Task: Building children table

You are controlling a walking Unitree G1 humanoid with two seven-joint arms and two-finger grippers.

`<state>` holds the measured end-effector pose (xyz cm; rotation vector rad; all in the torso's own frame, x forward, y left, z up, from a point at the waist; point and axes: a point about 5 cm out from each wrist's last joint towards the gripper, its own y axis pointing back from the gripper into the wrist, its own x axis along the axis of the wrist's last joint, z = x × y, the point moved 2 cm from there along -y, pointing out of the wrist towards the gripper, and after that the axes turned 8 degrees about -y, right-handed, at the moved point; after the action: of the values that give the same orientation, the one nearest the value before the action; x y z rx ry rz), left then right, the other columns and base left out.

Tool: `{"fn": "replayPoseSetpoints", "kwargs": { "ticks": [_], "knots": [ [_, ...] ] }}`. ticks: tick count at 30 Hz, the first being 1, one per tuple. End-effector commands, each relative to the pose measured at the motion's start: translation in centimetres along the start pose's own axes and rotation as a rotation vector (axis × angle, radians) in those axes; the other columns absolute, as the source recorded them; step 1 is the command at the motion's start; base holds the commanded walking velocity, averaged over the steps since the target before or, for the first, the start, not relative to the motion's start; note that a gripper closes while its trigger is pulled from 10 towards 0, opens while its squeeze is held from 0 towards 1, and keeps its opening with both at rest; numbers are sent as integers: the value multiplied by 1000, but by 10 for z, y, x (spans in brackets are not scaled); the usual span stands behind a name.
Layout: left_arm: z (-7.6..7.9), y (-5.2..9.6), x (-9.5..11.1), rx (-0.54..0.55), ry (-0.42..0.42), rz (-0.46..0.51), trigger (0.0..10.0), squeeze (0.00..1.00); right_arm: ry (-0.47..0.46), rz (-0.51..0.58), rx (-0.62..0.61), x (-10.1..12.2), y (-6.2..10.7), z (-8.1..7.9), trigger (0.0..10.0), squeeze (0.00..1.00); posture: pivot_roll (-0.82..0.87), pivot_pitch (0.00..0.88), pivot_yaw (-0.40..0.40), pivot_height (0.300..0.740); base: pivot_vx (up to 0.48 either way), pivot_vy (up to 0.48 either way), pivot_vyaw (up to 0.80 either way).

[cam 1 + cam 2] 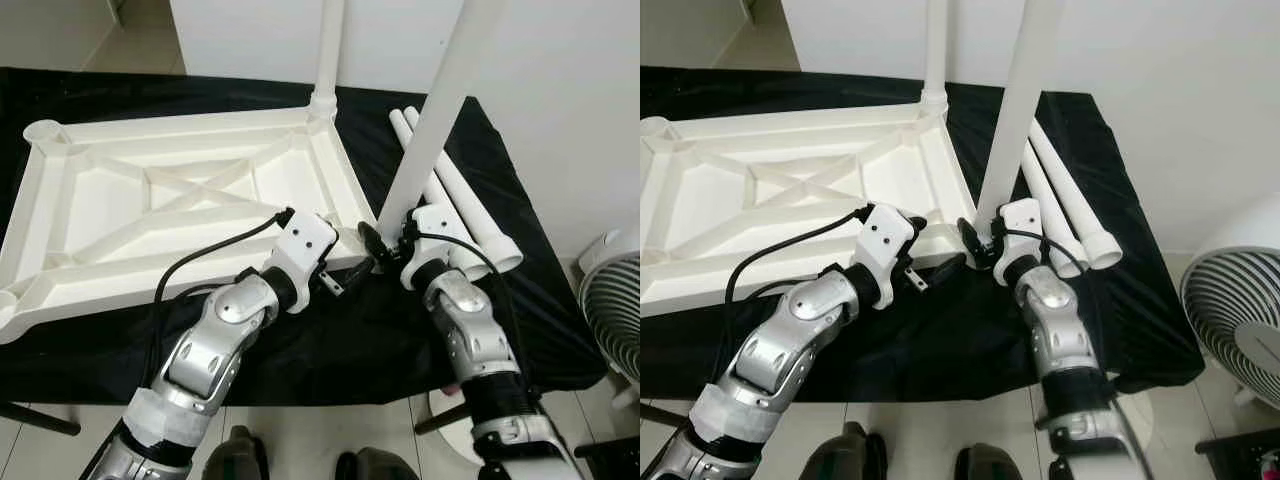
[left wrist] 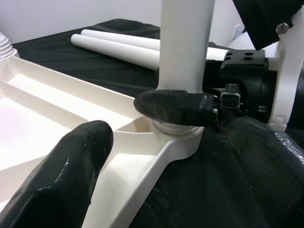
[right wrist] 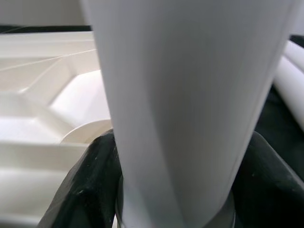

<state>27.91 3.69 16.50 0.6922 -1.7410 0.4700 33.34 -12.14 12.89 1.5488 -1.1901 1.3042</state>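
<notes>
Right gripper (image 1: 385,248) pinches the base of a tilted long white plastic leg tube (image 1: 432,120) at the near right corner socket of the upturned white ribbed tabletop (image 1: 150,200), while left gripper (image 1: 345,280) hovers just beside it, fingers spread.

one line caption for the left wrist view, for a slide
Right gripper clamps a white leg at the tabletop's corner socket.

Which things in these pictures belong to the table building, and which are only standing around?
Belong to the job:
upturned white tabletop
far leg already standing in its corner
near leg, gripped at its base by the right gripper
two loose legs lying on the black cloth
left gripper, open beside that corner

Only standing around:
fan
</notes>
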Motion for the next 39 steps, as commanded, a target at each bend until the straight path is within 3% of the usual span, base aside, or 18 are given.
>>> {"fn": "replayPoseSetpoints", "kwargs": {
  "ticks": [1,9,13,14,16,17,20,22,24,28,29,30,39],
  "knots": [
    [5,1,1,-28,2,-1,10000,0,-109,-43,-126,-13,9,13,10000,0,-22,66,-19,740,0,0,0],
    [9,1,0,-41,7,-2,10000,0,-138,-75,-217,-16,22,-5,10000,0,-24,64,-29,740,0,0,0],
    [9,1,0,-42,9,-3,10000,0,-142,-82,-233,-15,22,-3,10000,0,-28,58,-26,740,0,0,0],
    [10,1,0,-43,9,-3,10000,0,-147,-79,-228,-14,22,-3,10000,314,-28,58,-26,740,0,0,0],
    [10,1,0,-44,9,-3,10000,0,-150,-77,-223,-13,21,-3,10000,314,-27,57,-26,740,0,0,0],
    [10,1,0,-45,8,-3,10000,0,-145,-69,-200,-12,21,-4,10000,1000,-28,53,-24,740,0,0,0],
    [10,0,0,-48,5,-2,10000,0,-153,-35,-102,-5,18,-9,10000,1000,-26,50,-22,740,0,0,0],
    [10,0,0,-48,5,-2,10000,0,-153,-35,-102,-5,18,-9,10000,1000,-26,50,-22,740,0,0,0],
    [9,0,0,-48,4,-3,10000,0,-111,-4,-31,3,16,-7,10000,1000,-25,49,-21,740,0,0,0],
    [9,1,0,-49,3,-4,10000,0,-84,6,-2,7,15,-4,10000,1000,-25,49,-21,740,0,0,0],
    [9,1,-1,-50,3,-6,10000,0,-49,6,28,9,14,-2,10000,898,-26,49,-20,740,0,0,0],
    [9,1,-1,-51,2,-8,10000,0,-2,7,82,11,13,1,10000,0,-24,49,-19,740,0,0,0],
    [5,1,-1,-38,-1,-11,10000,0,160,-11,265,19,4,11,10000,0,-19,52,-17,740,0,0,0]
  ]
}}
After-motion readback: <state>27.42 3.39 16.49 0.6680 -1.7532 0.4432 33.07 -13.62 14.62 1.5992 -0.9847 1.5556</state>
